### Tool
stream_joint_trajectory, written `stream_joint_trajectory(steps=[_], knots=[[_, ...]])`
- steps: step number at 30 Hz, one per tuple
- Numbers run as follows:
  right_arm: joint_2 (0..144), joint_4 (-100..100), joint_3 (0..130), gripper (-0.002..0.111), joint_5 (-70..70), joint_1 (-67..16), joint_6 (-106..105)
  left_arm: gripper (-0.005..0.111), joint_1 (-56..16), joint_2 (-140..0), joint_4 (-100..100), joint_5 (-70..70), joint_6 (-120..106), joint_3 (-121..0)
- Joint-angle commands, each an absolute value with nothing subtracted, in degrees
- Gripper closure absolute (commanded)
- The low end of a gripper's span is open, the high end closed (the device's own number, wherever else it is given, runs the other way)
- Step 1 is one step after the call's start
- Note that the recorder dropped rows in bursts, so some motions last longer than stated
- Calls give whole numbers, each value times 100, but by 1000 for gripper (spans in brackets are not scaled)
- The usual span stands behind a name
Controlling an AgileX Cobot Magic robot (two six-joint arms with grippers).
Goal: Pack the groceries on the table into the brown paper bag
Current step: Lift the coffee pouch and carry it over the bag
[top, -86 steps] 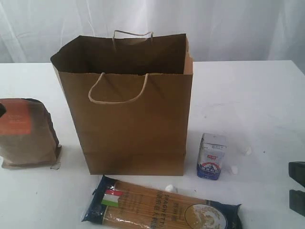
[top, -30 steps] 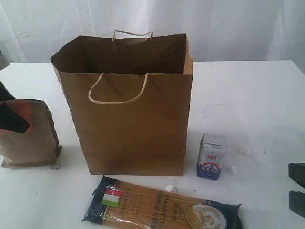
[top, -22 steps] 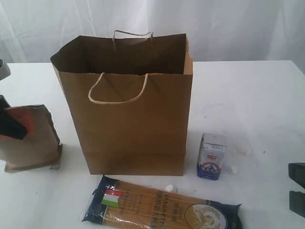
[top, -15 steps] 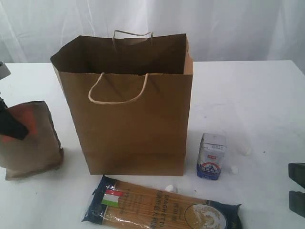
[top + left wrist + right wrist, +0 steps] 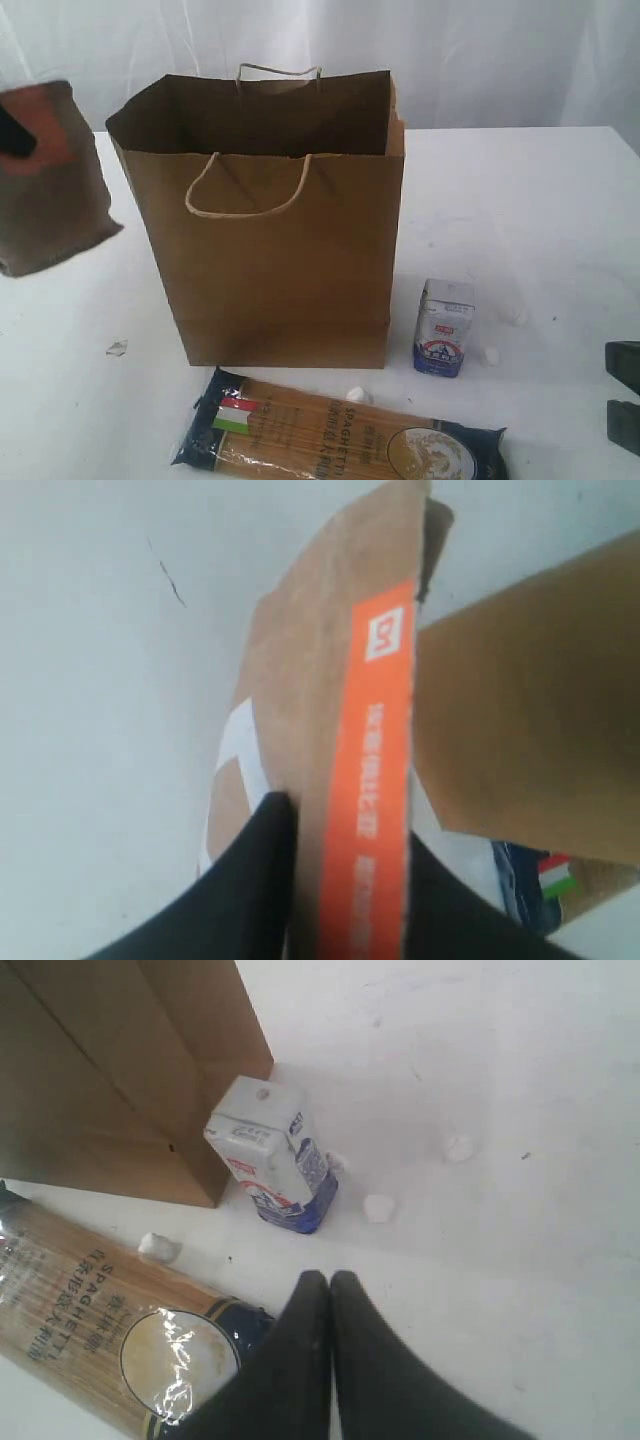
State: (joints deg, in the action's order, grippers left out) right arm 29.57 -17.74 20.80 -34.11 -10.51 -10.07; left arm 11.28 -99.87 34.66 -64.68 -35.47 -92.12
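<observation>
Up at the frame's upper left, the left pincer (image 5: 345, 860) clamps the pouch (image 5: 50, 180), held clear of the table (image 5: 520, 220) beside the bag (image 5: 270, 250). Right of the bag's base stands the carton (image 5: 444, 328); the spaghetti (image 5: 340, 435) lies along the bottom edge. At lower right, the right pincer (image 5: 331, 1285) is closed, empty.

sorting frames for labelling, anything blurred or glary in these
Exterior view: the brown pouch is smeared by motion, the paper bag sharp. Left wrist view: pouch close and soft. Right wrist view: glare spots on the spaghetti packet; carton crisp.
</observation>
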Motion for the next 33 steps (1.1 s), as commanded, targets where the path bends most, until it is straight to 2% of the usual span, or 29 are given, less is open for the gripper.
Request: stream_joint_trajectory(steps=[1,10,19,22,26,33], knots=[[2967,-1774,2062,108,-3366,-1026,-1033,107,1133,-9451,3803,-6996,-3277,-9968],[2967,-1774,2062,108,-3366,-1026,-1033,107,1133,-8932,6323,-6996,-3518,-11475],[2967,-1774,2062,108,-3354,-1026,-1033,107,1123,-9059,7931,-6996,-3949,-11628],[2967,-1774,2062,108,-3376,-1026,-1033,107,857,-9160,7896,-6996,-4132,-11452],[2967,-1774,2062,108,-3376,-1026,-1033,107,145,-9396,7632,-6996,-4359,-10559],[2967,-1774,2062,108,-3376,-1026,-1033,107,-8,-9383,7226,-6996,-4458,-9921]])
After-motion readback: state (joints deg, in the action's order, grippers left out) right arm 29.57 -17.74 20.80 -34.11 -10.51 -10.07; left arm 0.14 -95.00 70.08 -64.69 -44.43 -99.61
